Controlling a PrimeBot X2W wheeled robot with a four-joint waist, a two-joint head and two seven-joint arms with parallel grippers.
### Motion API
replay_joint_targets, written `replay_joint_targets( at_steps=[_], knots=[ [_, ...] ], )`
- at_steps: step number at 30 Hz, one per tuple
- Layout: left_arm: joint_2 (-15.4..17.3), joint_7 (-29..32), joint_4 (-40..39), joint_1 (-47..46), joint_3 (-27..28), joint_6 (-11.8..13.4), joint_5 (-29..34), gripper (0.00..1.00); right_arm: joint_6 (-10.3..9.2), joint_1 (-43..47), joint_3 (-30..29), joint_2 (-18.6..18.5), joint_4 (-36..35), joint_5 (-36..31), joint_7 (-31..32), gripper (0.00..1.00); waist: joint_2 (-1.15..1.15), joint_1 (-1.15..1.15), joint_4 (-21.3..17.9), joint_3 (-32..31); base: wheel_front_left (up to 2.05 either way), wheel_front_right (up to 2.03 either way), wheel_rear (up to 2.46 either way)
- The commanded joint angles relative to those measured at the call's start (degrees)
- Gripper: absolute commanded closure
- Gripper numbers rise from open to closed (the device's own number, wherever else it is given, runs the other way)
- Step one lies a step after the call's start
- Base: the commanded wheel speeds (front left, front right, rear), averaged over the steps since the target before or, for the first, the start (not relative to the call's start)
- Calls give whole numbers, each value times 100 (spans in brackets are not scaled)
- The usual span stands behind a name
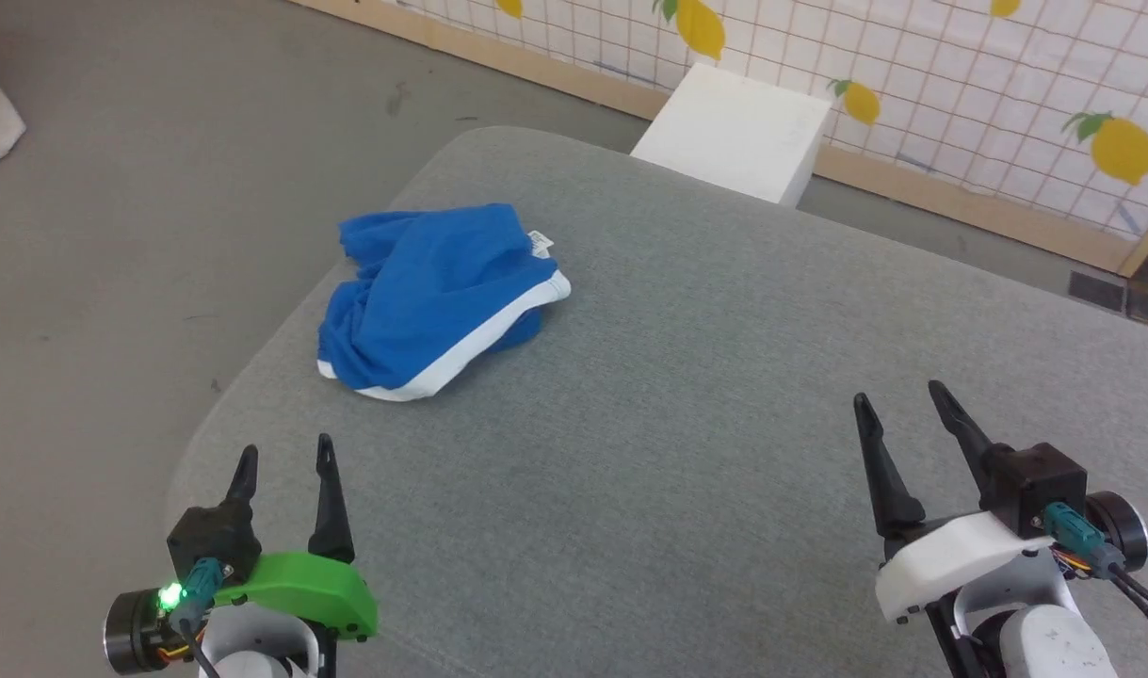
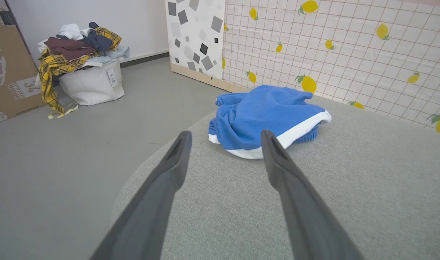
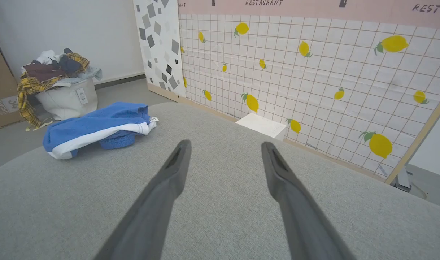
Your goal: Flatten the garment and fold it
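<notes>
The garment (image 1: 437, 297) is a crumpled royal-blue heap with a white edge band and a small white label, lying at the far left of the grey padded table (image 1: 687, 424). In the left wrist view the garment (image 2: 266, 119) lies just beyond the fingertips; in the right wrist view the garment (image 3: 97, 128) sits off to the left. My left gripper (image 1: 284, 454) stands open near the table's front left edge, short of the heap. Far from it at the front right, my right gripper (image 1: 898, 395) is open with nothing between its fingers.
A white box (image 1: 735, 132) stands on the floor behind the table, against a lemon-patterned tiled screen (image 1: 913, 56). A pale fabric bin piled with clothes (image 2: 81, 68) sits on the grey floor to the left, next to a cardboard box (image 2: 7, 72). The table's left edge runs close to the garment.
</notes>
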Motion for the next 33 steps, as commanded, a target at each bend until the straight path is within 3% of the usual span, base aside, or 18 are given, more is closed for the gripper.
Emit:
replay_joint_targets(
  at_steps=[1,33],
  knots=[
    [49,-62,44,-38,21,47,-66,0,-7,-98,5,7,38,51,-55,0,0,0,69,-2,0,0,0],
    [169,-437,402,-299,20,152,-494,0,-10,-391,132,10,144,78,-172,0,0,0,778,259,0,0,0]
  ],
)
